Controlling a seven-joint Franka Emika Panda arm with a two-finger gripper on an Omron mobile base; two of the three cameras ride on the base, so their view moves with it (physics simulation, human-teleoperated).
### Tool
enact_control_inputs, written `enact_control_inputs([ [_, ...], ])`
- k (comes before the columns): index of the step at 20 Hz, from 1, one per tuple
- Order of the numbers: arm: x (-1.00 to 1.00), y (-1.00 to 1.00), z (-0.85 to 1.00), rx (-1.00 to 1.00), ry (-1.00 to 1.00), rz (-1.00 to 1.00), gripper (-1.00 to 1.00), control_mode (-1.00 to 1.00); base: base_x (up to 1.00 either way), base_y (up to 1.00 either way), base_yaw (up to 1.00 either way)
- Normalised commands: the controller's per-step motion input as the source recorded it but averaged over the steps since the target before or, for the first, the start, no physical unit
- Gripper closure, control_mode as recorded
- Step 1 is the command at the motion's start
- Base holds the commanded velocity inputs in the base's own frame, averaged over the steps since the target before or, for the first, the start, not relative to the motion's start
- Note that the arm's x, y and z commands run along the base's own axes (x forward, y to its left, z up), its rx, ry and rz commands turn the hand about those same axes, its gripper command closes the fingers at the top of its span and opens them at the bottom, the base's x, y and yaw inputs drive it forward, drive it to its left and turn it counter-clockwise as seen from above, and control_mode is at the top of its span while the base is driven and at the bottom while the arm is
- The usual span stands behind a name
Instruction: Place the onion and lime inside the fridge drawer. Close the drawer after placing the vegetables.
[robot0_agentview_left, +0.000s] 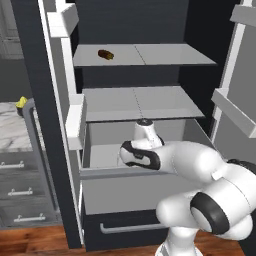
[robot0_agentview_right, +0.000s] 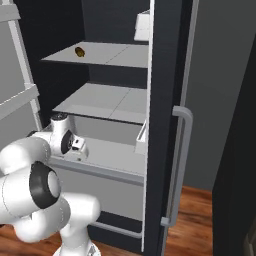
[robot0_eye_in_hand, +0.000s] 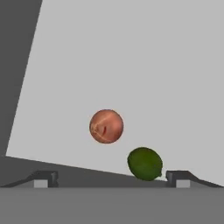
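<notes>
The light grey fridge drawer (robot0_agentview_left: 130, 192) stands pulled out under the two shelves, and its plain front also shows in the right base view (robot0_agentview_right: 100, 187). My hand reaches down over its open top. In the hand view the reddish-orange onion (robot0_eye_in_hand: 106, 126) and the dark green lime (robot0_eye_in_hand: 145, 163) lie apart on the drawer's pale floor (robot0_eye_in_hand: 131, 65). My gripper (robot0_eye_in_hand: 111, 179) is open above them, its fingertips spread wide. The lime sits just inside the right fingertip (robot0_eye_in_hand: 181, 178), and neither fingertip touches it.
A small brown oblong item (robot0_agentview_left: 105, 54) lies on the top shelf. A dark fridge drawer with a silver bar handle (robot0_agentview_left: 130, 227) sits below the open one. The open fridge door (robot0_agentview_right: 165, 125) stands close on the right. Left are a marble counter, a yellow-green thing in a cup (robot0_agentview_left: 21, 103) and cabinet drawers (robot0_agentview_left: 20, 192).
</notes>
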Motion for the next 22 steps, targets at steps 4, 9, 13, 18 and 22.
enact_control_inputs([
  [4, -0.36, 0.0, 0.9, 0.0, -0.2, 0.11, -1.0, -1.0, 0.0, 0.0, 0.0],
  [9, -0.75, 0.0, 0.9, 0.0, -0.28, 0.1, -1.0, -1.0, 0.0, 0.0, 0.0],
  [13, -0.98, 0.0, 0.75, 0.01, -0.21, 0.05, -1.0, -1.0, 0.0, 0.0, 0.0],
  [18, -0.99, 0.0, 0.3, 0.08, -0.02, 0.0, -1.0, -1.0, 0.0, 0.0, 0.0],
  [22, -0.63, 0.0, 0.04, 0.07, 0.05, 0.0, -1.0, -1.0, 0.0, 0.0, 0.0],
])
